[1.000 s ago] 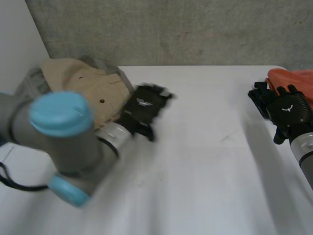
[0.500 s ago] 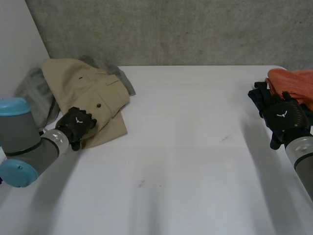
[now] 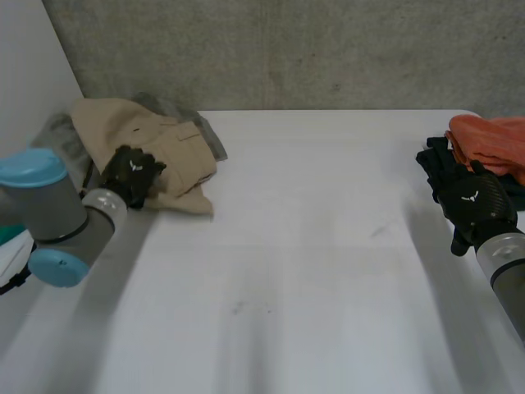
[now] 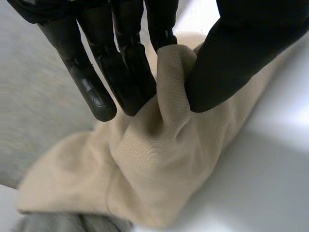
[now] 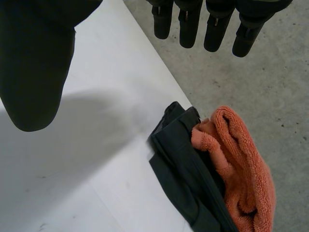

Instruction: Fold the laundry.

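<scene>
Your left hand (image 4: 120, 63) pinches a ridge of the tan garment (image 4: 154, 169) between fingers and thumb. That garment lies crumpled over a grey garment (image 3: 59, 135) at the table's (image 3: 312, 246) far left corner. Your right hand (image 5: 29, 63) hovers, fingers straight and empty, near the orange towel (image 5: 241, 164) on dark cloth (image 5: 183, 179). Folding has, I judge, already begun.

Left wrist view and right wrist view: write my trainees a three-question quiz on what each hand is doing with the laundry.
1. True or false: the left hand pinches a fold of the beige garment between fingers and thumb.
2. The right hand is: A) shut on a sock; B) open, holding nothing; C) curled into a fist.
3. Fill in: the orange towel touches a ____ cloth.
Key: 1 true; 2 B; 3 dark, meaning the dark cloth against it.
</scene>
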`<action>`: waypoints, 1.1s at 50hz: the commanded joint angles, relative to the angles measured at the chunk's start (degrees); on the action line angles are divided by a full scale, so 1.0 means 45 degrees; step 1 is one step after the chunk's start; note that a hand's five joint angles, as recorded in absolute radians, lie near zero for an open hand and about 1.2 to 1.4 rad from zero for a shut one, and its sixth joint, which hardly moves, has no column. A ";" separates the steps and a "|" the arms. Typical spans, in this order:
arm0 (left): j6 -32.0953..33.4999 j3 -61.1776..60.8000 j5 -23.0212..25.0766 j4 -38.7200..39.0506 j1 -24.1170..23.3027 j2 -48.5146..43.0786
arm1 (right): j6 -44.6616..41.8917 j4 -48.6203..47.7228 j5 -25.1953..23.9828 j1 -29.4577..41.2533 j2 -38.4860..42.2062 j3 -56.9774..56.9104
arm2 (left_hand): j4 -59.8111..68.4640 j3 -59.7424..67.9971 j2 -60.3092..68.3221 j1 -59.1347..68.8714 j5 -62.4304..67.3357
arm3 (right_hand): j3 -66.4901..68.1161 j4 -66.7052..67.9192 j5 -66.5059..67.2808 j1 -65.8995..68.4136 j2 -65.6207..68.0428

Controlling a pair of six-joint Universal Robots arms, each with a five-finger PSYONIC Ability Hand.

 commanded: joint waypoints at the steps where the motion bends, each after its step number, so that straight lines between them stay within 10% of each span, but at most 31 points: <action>1: -0.2647 0.0272 -0.0953 0.0130 -0.1573 0.2508 | 0.0020 0.0000 -0.0002 -0.0078 -0.0025 -0.0092 | 0.2541 0.2669 0.2602 0.3644 0.3057 | -0.0526 -0.0491 -0.0614 -0.0720 -0.0564; 10: -0.5033 0.0935 -0.1090 -0.0085 -0.3936 0.6103 | 0.0040 0.0020 -0.0002 -0.0156 -0.0200 -0.0150 | 0.2541 0.2669 0.2602 0.3644 0.3057 | -0.0526 -0.0491 -0.0614 -0.0720 -0.0564; 23: -0.6592 0.1151 -0.1285 -0.0319 -0.7764 0.4724 | 0.0079 0.0020 -0.0002 -0.0215 -0.0376 -0.0404 | 0.2541 0.2669 0.2602 0.3644 0.3057 | -0.0526 -0.0491 -0.0614 -0.0720 -0.0564; 30: -0.8217 0.1189 -0.1070 -0.0202 -0.8117 0.3078 | 0.0040 0.0020 -0.0022 -0.0215 -0.0337 -0.0424 | 0.1880 0.2008 0.1941 0.2982 0.2396 | -0.0526 -0.0491 -0.0614 -0.0720 -0.0564; 33: -0.8042 0.1152 -0.1206 -0.0241 -0.8040 0.3038 | 0.0040 0.0020 -0.0022 -0.0312 -0.0337 -0.0443 | -0.8485 -0.8357 -0.8424 -0.7382 -0.7969 | -0.0526 -0.0491 -0.0614 -0.0720 -0.0564; 36: -0.7750 0.0879 -0.1246 -0.0377 -0.7943 0.3194 | 0.0059 0.0039 -0.0061 -0.0391 -0.0337 -0.0443 | -1.2308 -1.2180 -1.2247 -1.1205 -1.1792 | -0.0526 -0.0491 -0.0614 -0.0720 -0.0564; 44: -0.6928 -0.1990 -0.1227 -0.0514 -0.6030 0.6258 | 0.0137 0.1988 -0.0256 -0.0391 -0.0746 -0.1204 | -1.2295 -1.2167 -1.2234 -1.1193 -1.1779 | -0.0526 -0.0491 -0.0614 -0.0720 -0.0564; 55: -0.6752 -0.5176 -0.1714 -0.2095 -0.4875 0.7102 | 0.0196 1.0273 -0.3399 -0.0254 -0.0086 -0.3529 | -1.1696 -1.1568 -1.1635 -1.0593 -1.1180 | -0.0526 -0.0491 -0.0614 -0.0720 -0.0564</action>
